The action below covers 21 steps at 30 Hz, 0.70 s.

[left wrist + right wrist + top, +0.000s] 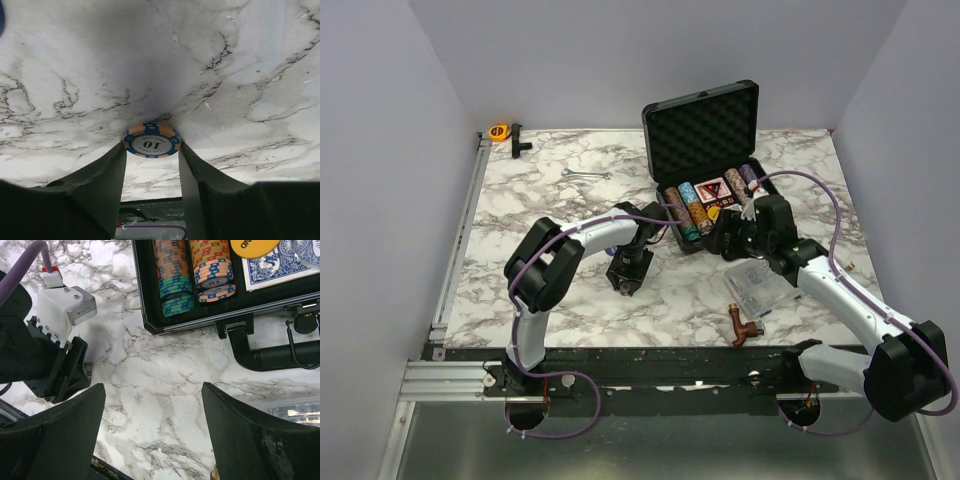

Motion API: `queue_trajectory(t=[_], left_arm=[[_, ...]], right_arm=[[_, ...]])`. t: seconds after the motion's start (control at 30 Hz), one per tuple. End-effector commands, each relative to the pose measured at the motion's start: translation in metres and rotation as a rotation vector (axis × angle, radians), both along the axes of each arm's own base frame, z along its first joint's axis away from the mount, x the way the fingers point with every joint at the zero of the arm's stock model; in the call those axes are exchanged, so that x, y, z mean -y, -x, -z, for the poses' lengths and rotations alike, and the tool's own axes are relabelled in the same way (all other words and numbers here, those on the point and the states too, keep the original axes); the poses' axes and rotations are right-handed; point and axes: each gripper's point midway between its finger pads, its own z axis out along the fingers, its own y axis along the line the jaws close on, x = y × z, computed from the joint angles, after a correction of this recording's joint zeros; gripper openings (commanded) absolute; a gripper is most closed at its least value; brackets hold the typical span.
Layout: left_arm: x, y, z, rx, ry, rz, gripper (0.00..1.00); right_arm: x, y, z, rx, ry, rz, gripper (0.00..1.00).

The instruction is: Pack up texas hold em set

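From above, the black briefcase [705,125] stands open at the back of the marble table [520,200], just right of centre, its foam-lined lid upright. The chip rows [688,210] lie in the tray's left and right compartments with a red card deck [713,188] beside them. The left gripper [625,280] points down at the tabletop just left of the case's near corner. The right gripper [730,240] hovers by the case's front edge. A clear plastic box [755,290] and a brown pipe fitting [742,328] lie near the right arm.

In the left wrist view, a single poker chip [151,141], orange and blue and marked 10, sits at the very tips of the two fingers [107,175]. Both fingers press against its rim, so the left gripper is grasping the chip right at the marble surface.

In the right wrist view, the right gripper's jaws are spread wide over bare marble with nothing between them. Beyond them is the briefcase's near corner, holding the chip rows, a blue card deck [270,265] and a yellow disc [252,246]. The carry handle [280,357] juts toward the camera
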Motion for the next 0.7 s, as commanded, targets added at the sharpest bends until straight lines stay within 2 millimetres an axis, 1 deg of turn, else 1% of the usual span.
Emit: queue_trajectory(t=[0.0, 0.13, 0.27, 0.4, 0.43, 0.67], left_arm=[[0.006, -0.003, 0.023, 0.005, -0.007, 0.014, 0.39], [0.005, -0.004, 0.021, 0.020, -0.002, 0.018, 0.29], [0.004, -0.009, 0.010, 0.060, 0.000, 0.026, 0.18], [0.003, -0.016, -0.007, 0.104, 0.003, 0.032, 0.01], [0.004, -0.018, -0.011, 0.113, 0.007, 0.032, 0.00], [0.012, -0.025, -0.048, 0.183, 0.077, 0.044, 0.00]], right_arm=[[-0.005, 0.001, 0.001, 0.003, -0.018, -0.019, 0.81], [-0.004, 0.001, 0.004, -0.002, -0.016, -0.017, 0.81], [-0.007, 0.003, 0.009, -0.023, -0.029, -0.022, 0.81], [-0.010, 0.004, 0.011, -0.032, -0.047, -0.029, 0.81], [-0.011, 0.003, 0.011, -0.033, -0.050, -0.030, 0.81], [-0.019, 0.004, 0.007, -0.045, -0.097, -0.049, 0.81]])
